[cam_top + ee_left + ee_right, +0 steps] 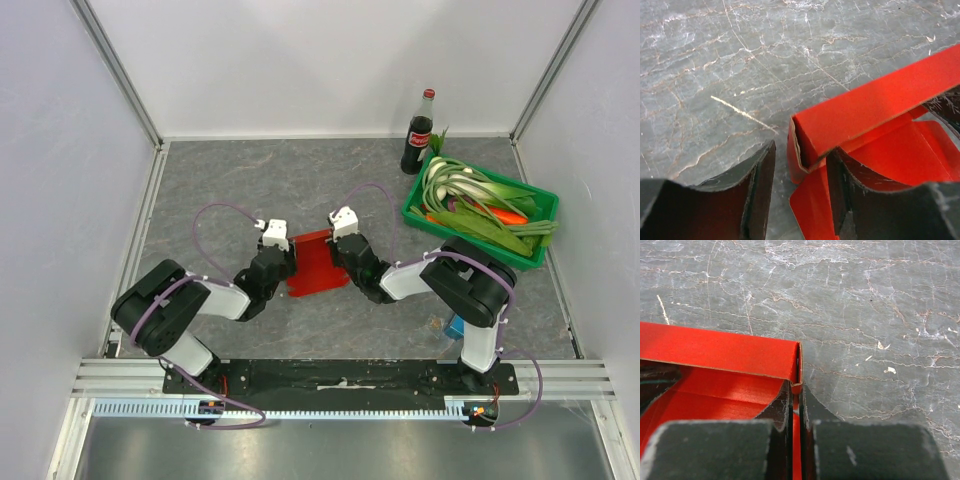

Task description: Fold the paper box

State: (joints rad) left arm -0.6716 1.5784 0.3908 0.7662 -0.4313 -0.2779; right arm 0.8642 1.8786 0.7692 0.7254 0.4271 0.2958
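Right claw [797,405] was pinched tight on a thin end wall of the paper box [318,262]. Box was part-folded with one long side raised, mid-desk [250,180], nearer the near edge. Left claw [802,157] sat at the box's other end corner, jaws apart. Green crate [480,215] of vegetables and cola bottle [417,135] were by the far right corner.

Table [250,185] layout
The paper box [312,265] lies at its middle; the crate [412,208] sits by the right edge, the bottle [418,135] behind it.
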